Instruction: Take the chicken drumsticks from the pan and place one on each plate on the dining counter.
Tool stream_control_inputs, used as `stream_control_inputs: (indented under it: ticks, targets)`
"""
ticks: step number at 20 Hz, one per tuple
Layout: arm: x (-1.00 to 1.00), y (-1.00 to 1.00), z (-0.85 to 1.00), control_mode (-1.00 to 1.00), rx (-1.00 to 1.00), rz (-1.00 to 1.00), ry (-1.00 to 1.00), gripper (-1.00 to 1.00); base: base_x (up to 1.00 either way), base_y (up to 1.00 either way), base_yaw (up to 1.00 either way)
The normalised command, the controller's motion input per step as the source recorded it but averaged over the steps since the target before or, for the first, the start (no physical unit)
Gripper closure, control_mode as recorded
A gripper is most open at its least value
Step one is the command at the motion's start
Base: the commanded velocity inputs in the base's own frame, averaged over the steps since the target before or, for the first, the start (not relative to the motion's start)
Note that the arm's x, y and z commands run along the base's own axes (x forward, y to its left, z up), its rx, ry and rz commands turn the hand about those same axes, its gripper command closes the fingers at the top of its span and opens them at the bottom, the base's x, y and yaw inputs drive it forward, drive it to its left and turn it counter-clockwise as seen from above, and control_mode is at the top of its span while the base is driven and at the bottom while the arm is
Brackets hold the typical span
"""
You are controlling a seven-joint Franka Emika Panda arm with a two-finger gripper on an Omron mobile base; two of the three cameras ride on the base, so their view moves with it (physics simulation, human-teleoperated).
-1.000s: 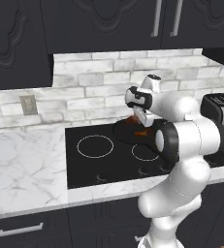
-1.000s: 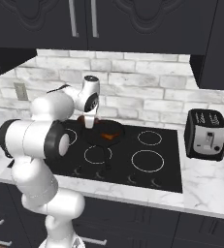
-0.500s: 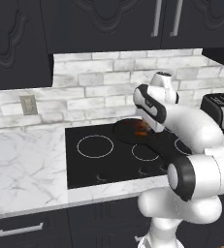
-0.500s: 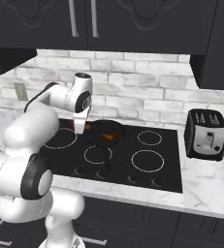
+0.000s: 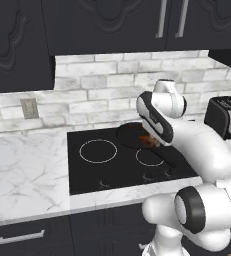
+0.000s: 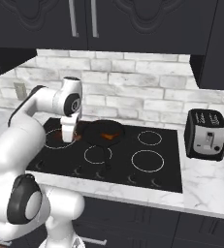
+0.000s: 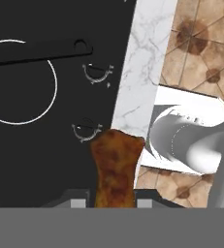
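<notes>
A: Hand view first: what is between the fingers?

B: A drumstick (image 7: 114, 167). The gripper (image 7: 114, 201) is closed narrow on it, one finger at each side, and the meat stands up from the tips. Behind it I see the black stove (image 7: 45, 97), two knobs, the pan handle (image 7: 40, 51) lying across a white burner ring, the marble edge of the worktop (image 7: 142, 58) and a brown tiled floor (image 7: 200, 38).

A: And where is the hand in the room?

B: In the right base view the gripper (image 6: 67, 138) hangs above the left part of the stove (image 6: 133, 160), just beside the pan (image 6: 103, 131), over the back left burner ring. A bit of brown shows at its tip.

A: Is something left in the pan?

B: Yes, a second drumstick (image 6: 108, 136) lies in it, orange-brown. In the left base view the pan (image 5: 129, 136) is partly hidden by the arm, and a brown piece (image 5: 148, 141) shows just at the arm's edge; I cannot tell which drumstick this is.

A: What else stands around?

B: A black toaster (image 6: 206, 134) on the worktop, right of the stove and well apart from the pan. Behind is a wall of pale bricks with a socket (image 5: 29, 108), and dark cabinets (image 6: 108, 24) hang above. Nothing stands between the gripper and the pan.
</notes>
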Motion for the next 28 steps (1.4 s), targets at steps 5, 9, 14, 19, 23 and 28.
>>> stream_control_inputs:
  ticks: [5,9,14,19,23,28]
  targets:
    - [-0.32,0.06,0.00,1.00,-0.02,0.00,0.01,1.00,-0.58,0.05,-0.01]
    - [0.00,0.00,0.00,1.00,0.00,0.00,0.00,1.00,-1.00,0.08,-0.05]
    - [0.00,0.00,0.00,1.00,0.00,0.00,0.00,1.00,-1.00,0.12,-0.10]
    - [0.00,0.00,0.00,1.00,0.00,0.00,0.00,1.00,-1.00,0.16,-0.11]
    - [0.00,0.00,0.00,1.00,0.00,0.00,0.00,1.00,-1.00,0.04,-0.08]
    - [0.00,0.00,0.00,1.00,0.00,0.00,0.00,1.00,-1.00,0.00,-0.03]
